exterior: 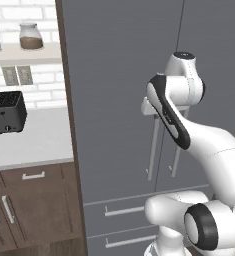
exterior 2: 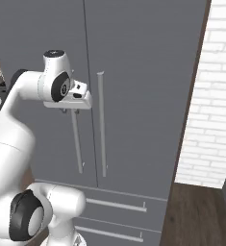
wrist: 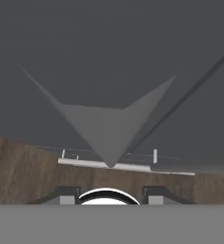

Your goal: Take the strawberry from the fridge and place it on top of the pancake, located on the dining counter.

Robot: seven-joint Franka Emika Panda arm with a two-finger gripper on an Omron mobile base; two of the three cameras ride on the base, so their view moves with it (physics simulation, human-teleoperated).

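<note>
The fridge (exterior: 119, 75) (exterior 2: 143, 72) is a tall matte grey unit, and both its doors are closed. My gripper (exterior 2: 70, 111) points straight down at the top end of the left door's silver bar handle (exterior 2: 77, 144) (exterior: 152, 150). In the hand view the handle runs away from me as a grey wedge (wrist: 108, 128). My gripper (wrist: 111, 196) is open, and nothing shows between its fingertips (wrist: 68, 195). The strawberry, the pancake and the dining counter are out of view.
The right door's handle (exterior 2: 101, 125) hangs beside the left one, above two drawers with bar handles (exterior 2: 117, 205). To the fridge's left are a pale worktop (exterior: 34, 137), a black toaster (exterior: 8, 112) and brown cabinets (exterior: 34, 210). A white brick wall (exterior 2: 208, 96) stands to the right.
</note>
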